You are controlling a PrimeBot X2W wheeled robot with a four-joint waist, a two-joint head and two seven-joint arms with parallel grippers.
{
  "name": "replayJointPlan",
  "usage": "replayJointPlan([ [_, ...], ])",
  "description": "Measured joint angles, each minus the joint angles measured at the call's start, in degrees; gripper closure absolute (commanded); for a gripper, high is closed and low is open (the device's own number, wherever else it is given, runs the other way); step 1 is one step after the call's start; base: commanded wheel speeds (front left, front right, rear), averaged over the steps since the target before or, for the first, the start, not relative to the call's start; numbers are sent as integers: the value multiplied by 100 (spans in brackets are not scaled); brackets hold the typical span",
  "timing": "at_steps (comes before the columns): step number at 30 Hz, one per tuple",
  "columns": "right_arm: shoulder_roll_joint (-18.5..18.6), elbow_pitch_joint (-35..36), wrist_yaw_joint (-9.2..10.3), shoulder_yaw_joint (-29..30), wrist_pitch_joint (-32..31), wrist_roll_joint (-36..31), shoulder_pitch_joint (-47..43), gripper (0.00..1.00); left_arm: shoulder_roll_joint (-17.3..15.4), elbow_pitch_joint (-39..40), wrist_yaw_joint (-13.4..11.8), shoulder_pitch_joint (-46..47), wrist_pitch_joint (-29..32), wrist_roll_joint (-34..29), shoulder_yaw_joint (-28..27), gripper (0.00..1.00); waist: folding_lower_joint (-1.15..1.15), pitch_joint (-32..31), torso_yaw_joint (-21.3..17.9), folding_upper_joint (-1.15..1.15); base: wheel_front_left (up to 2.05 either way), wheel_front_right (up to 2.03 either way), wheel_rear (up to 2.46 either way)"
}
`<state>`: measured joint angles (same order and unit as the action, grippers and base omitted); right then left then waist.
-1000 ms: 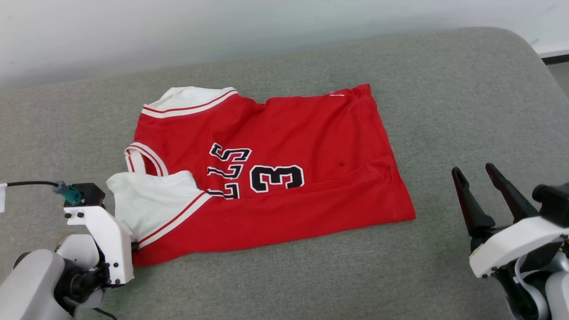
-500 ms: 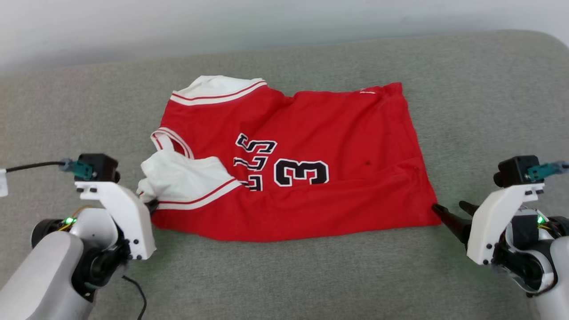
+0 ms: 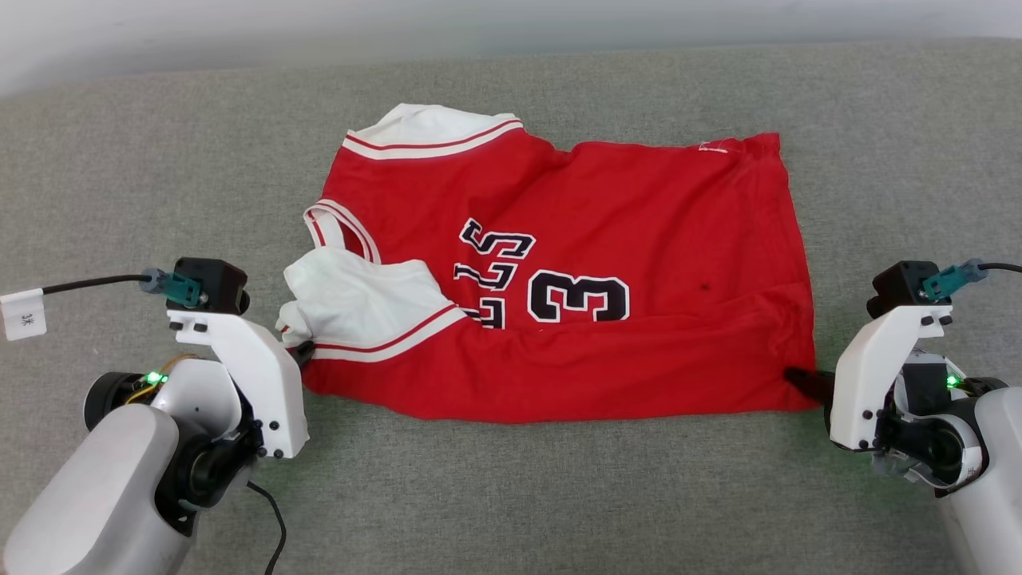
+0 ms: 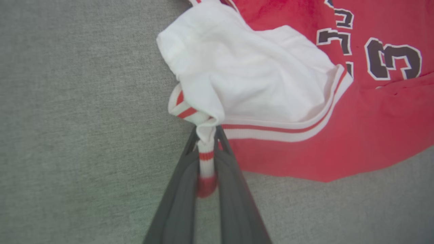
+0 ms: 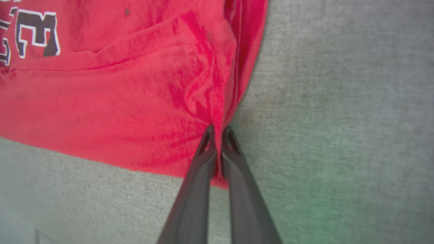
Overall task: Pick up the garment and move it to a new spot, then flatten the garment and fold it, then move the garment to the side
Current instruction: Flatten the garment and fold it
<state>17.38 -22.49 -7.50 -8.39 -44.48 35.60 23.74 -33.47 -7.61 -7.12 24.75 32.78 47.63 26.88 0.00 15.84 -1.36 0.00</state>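
Found left end effector point(image 4: 206, 134) clamped on striped cuff of garment point(image 3: 639, 239), lower left. Found right end effector point(image 5: 219, 130) clamped on its red hem corner, lower right.

1. The garment point(image 3: 607, 239) lies flat midway across the padded surface point(image 3: 511, 495), its collar end toward the left edge.
2. One sleeve point(image 3: 359, 299) lies folded over the garment's near left part.
3. The left gripper point(image 3: 302, 351) sits at the garment's near left corner, with cloth between its fingers.
4. The right gripper point(image 3: 798, 379) sits at the near right corner, likewise.
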Motion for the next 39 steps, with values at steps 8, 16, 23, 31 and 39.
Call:
replayJointPlan([
  [8, 103, 153, 0, -277, 104, 69, 64, 100, 2, 24, -10, -110, -99, 42, -20, 100, 0, -248, -88, 0, 0, 0, 0],
  [16, 281, 706, 0, -509, 102, 31, -204, 100, -62, 218, -47, -638, -159, 267, -129, 100, 0, -855, -151, 0, 0, 0, 0],
  [23, 336, 1125, 0, -494, -23, 27, -845, 100, -240, 621, -344, -1456, -201, 427, -232, 100, 0, -1429, -125, 0, 0, 0, 0],
  [31, 293, 1371, 0, -138, -87, 15, -1754, 100, -271, 888, -625, -2490, -277, 791, -364, 100, 0, -1649, -19, 0, 0, 0, 0],
  [39, 132, 1333, 0, -57, 664, -101, -2050, 0, 24, 431, -408, -2235, -535, 876, -381, 0, 0, -1517, -44, 0, 0, 0, 0],
])
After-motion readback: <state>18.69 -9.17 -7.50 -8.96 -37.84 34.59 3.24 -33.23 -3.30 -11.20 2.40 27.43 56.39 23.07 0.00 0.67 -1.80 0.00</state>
